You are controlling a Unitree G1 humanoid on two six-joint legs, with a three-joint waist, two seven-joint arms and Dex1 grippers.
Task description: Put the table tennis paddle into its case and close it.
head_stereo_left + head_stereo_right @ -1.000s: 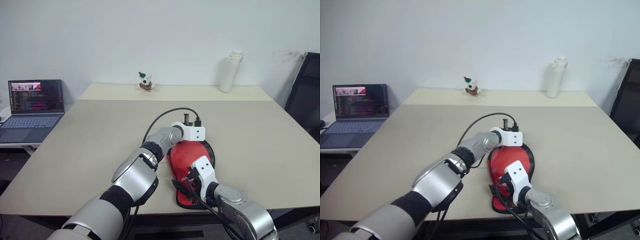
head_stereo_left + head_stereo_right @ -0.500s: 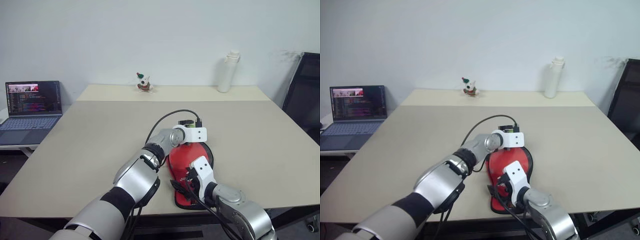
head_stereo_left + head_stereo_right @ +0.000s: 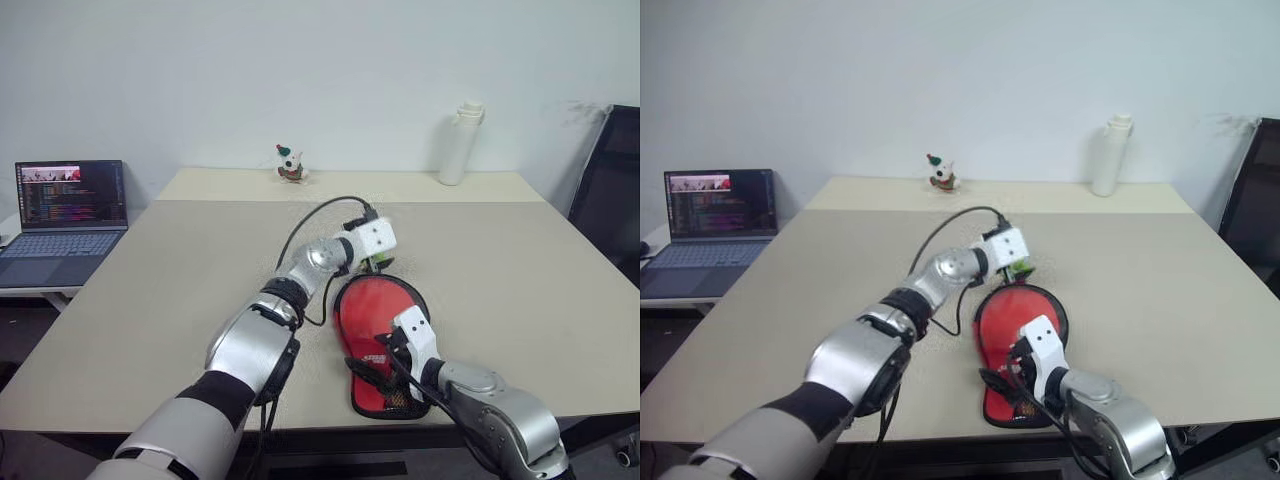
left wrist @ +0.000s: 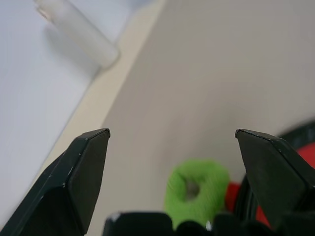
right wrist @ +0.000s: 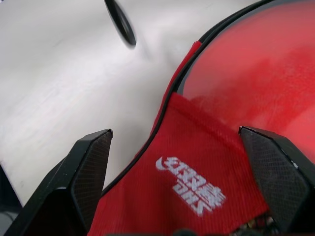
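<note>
Red and edged in black, the case (image 3: 378, 340) lies flat on the beige table (image 3: 150, 290) near its front edge, with the paddle (image 5: 256, 93) inside — its smooth red face shows through the case's clear window, above the logo panel. A green ring charm (image 4: 197, 189) sits at the case's twelve o'clock end. Above that charm hangs the left gripper (image 4: 172, 167), fingers spread wide, holding nothing. At the case's six o'clock end the right gripper (image 5: 182, 182) hovers just over the logo panel — also spread wide and empty.
</note>
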